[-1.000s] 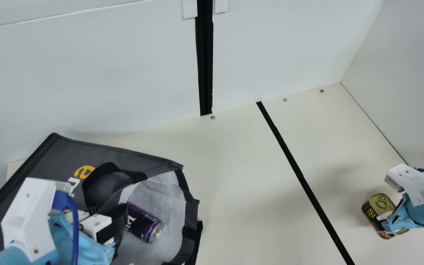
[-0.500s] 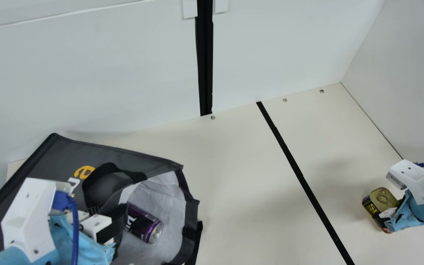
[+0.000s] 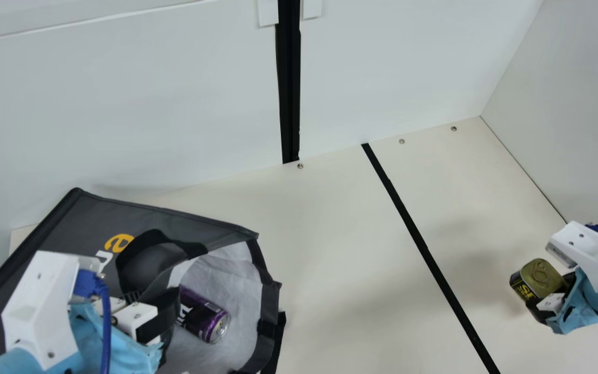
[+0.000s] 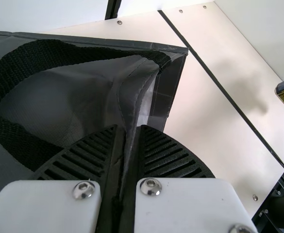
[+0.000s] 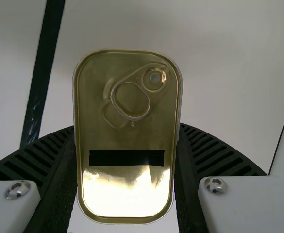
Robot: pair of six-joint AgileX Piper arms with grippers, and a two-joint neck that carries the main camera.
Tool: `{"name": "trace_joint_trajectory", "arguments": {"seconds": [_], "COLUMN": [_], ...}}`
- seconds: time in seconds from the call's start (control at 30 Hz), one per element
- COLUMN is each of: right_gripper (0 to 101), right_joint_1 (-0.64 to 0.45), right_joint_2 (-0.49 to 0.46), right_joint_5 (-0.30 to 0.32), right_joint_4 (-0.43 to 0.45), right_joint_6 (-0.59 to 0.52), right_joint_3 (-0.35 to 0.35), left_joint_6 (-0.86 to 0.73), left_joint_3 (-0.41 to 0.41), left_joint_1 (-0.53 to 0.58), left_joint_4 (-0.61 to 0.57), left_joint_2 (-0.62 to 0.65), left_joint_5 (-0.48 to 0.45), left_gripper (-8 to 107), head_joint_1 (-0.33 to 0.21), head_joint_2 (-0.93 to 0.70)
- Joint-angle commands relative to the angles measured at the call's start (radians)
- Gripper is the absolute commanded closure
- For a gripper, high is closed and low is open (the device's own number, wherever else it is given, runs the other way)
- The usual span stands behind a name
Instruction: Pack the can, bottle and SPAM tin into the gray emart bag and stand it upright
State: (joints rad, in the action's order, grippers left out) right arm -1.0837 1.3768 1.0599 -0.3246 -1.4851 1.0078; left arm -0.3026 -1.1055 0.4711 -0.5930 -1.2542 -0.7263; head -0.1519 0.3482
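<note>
The step in hand looks to be collecting the tin (image 3: 540,278): the right end effector (image 5: 127,128) pinches it by its sides, and it seems raised off the bench (image 3: 330,249). The left end effector (image 4: 128,127) pinches the fabric near the mouth of the bag (image 3: 86,218), which lies on its side. The can (image 3: 203,317) lies inside, on the pale lining (image 3: 231,270). Next, the tin should cross to the mouth, clear the rim and go in beside the can, the fabric held steady meanwhile; standing the bag up comes later.

One end of the can (image 3: 202,315) seems hidden.
</note>
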Motion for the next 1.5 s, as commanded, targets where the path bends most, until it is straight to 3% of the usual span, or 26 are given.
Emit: {"name": "trace_joint_trajectory", "arguments": {"seconds": [0.0,0.73,1.47], "right_gripper": [101,101,101], "right_joint_1": [0.006,0.183,0.576], "right_joint_2": [-0.029,-0.268,-0.363], "right_joint_5": [0.015,0.160,0.160], "right_joint_4": [0.003,0.015,0.074], "right_joint_6": [-0.001,0.059,0.249], "right_joint_3": [-0.002,-0.034,-0.096], "left_joint_6": [0.000,0.000,0.000], "left_joint_3": [0.000,0.000,0.000], "left_joint_1": [0.000,0.000,0.000], "left_joint_4": [0.000,0.000,0.000], "left_joint_2": [0.000,0.000,0.000], "left_joint_5": [0.000,0.000,0.000], "left_gripper": [107,107,107], "head_joint_1": [-0.023,-0.023,-0.023], "head_joint_2": [0.001,0.001,0.001]}}
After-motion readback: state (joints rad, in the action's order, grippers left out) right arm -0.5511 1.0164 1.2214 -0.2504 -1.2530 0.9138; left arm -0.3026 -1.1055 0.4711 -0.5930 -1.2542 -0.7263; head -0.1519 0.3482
